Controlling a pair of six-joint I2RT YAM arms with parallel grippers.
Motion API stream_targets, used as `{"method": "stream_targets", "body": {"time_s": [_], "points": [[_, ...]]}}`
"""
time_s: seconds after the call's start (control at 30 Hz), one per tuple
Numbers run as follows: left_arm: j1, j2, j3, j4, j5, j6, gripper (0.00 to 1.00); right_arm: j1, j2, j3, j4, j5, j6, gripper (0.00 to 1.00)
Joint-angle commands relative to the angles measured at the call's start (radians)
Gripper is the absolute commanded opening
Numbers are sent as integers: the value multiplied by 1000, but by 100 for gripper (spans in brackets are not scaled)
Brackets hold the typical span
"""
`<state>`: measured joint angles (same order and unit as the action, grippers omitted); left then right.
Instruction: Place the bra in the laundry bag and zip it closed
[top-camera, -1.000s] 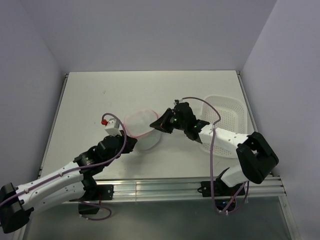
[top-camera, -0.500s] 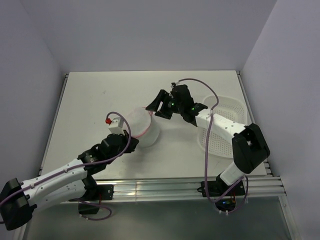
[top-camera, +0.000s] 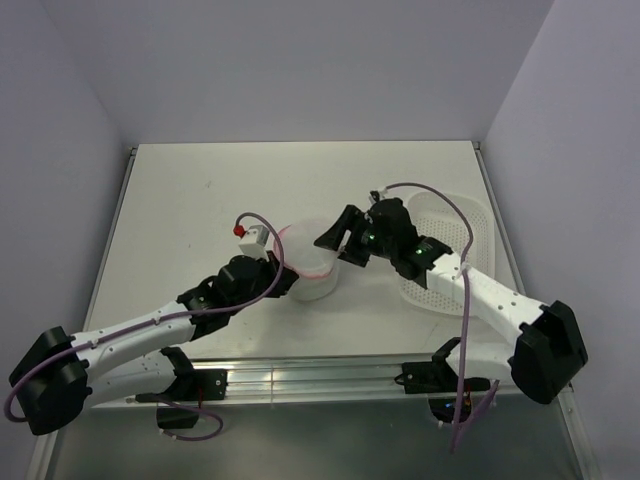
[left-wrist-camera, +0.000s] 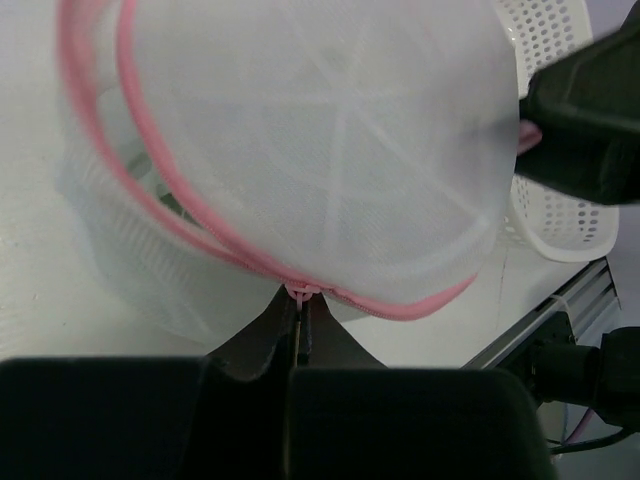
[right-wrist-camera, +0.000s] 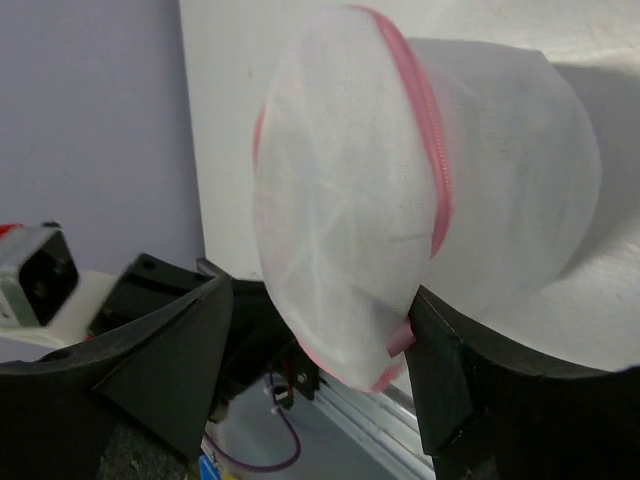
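Observation:
The laundry bag (top-camera: 308, 262) is a round white mesh clamshell with pink zipper rims, lifted on edge at the table's middle. My left gripper (top-camera: 281, 279) is shut on its pink zipper pull (left-wrist-camera: 300, 292), with the bag (left-wrist-camera: 330, 150) bulging just beyond the left gripper (left-wrist-camera: 300, 303). My right gripper (top-camera: 336, 244) stands open around the bag's far side. In the right wrist view the bag (right-wrist-camera: 350, 220) hangs between the right gripper's (right-wrist-camera: 318, 300) spread fingers, and a pink tab (right-wrist-camera: 400, 338) touches the right finger. A dark greenish bit, most likely the bra, is visible inside the bag in the left wrist view.
A white perforated basket (top-camera: 457, 250) sits at the table's right, close behind my right arm, and shows in the left wrist view too (left-wrist-camera: 560, 215). The metal rail (top-camera: 330, 375) runs along the near table edge.
My right gripper has opened wide and now straddles the bag. My left arm has carried the bag to the right, still pinching the zipper pull.

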<state>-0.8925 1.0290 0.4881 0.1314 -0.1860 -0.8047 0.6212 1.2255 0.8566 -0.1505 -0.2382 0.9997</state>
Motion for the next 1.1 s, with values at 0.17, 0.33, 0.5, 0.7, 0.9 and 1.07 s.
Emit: {"method": "stream_targets", "body": {"time_s": [0.17,0.33,0.5,0.7,0.9,1.07], "points": [[0,16,44,109,43,9,0,0,-126,-35,-187,212,14,76],[0,-17,37,88,2,-10,0,-52,-87,22,-282,290,-7,78],[1,-32,33,80,-18,-30,0,-77,-133,39,-327,269,7,78],[-2,-18,15,120,26,-37,0,-48,-256,-28,-304,149,112,78],[-39,-35,-20,132,13,-59,0,92,-277,-86,-207,143,267,77],[-65,-29,-16,122,0,-54,0,199,-265,-154,-78,157,407,77]]}}
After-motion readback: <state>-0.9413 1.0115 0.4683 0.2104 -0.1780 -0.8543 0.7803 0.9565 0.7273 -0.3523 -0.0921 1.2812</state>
